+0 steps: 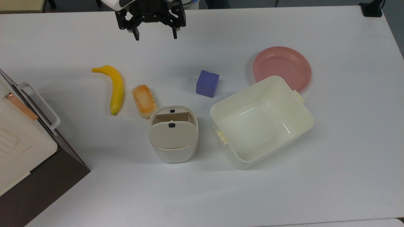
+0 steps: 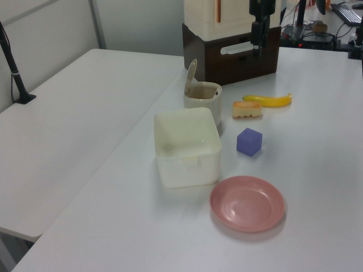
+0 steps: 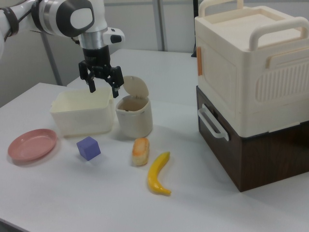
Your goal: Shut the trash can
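While lid-up: one trash can (image 1: 173, 138)

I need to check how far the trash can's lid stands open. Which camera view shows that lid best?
The right view: the lid stands upright behind the trash can, seen nearly face-on above the open mouth. The top view looks down on the lid, hiding its angle. The left view shows the lid edge-on, small and far.

Counting around the lidless cream rectangular plastic tub (image 1: 262, 121): one small cream-white bin with its beige hinged lid raised (image 1: 173, 133), one blue foam cube (image 1: 207, 83), one round pink plastic plate (image 1: 282, 67), one yellow banana (image 1: 114, 87), one toasted bread piece (image 1: 144, 101), one cream-and-brown boxy cabinet (image 3: 251, 92).
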Motion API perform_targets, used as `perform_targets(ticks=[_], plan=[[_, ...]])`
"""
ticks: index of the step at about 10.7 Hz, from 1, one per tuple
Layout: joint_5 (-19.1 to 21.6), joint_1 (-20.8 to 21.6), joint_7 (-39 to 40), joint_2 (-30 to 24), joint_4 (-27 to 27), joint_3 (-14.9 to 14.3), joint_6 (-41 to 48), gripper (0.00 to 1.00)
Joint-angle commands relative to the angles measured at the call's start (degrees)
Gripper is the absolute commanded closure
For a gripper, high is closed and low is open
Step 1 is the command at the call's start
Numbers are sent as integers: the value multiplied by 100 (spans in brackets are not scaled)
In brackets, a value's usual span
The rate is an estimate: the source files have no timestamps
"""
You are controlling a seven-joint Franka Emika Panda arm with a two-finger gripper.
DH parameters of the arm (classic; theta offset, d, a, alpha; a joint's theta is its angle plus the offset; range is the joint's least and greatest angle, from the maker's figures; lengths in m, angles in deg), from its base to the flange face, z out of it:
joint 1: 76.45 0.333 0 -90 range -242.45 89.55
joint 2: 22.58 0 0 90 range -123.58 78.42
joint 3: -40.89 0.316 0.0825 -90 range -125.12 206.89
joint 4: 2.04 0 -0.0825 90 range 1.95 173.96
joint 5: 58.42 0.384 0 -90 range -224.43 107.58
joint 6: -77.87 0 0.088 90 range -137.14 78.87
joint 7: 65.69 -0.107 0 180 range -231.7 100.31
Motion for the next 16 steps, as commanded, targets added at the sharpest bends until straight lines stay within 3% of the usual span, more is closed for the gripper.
perform_targets(ticks=[1, 8, 10, 11, 14, 15, 16], plan=[[-77, -102, -36, -45, 109, -85, 37, 0], [-69, -103, -36, -35, 101, -94, 9, 0], [-60, -112, -36, -26, 92, -94, -60, 5], [-60, -112, -19, -26, 92, -85, -104, 16], [53, -173, 34, -18, 92, -94, -437, 88], [219, -174, 34, -9, 109, -94, -595, 100], [282, -156, 25, 0, 118, -85, -771, 100]])
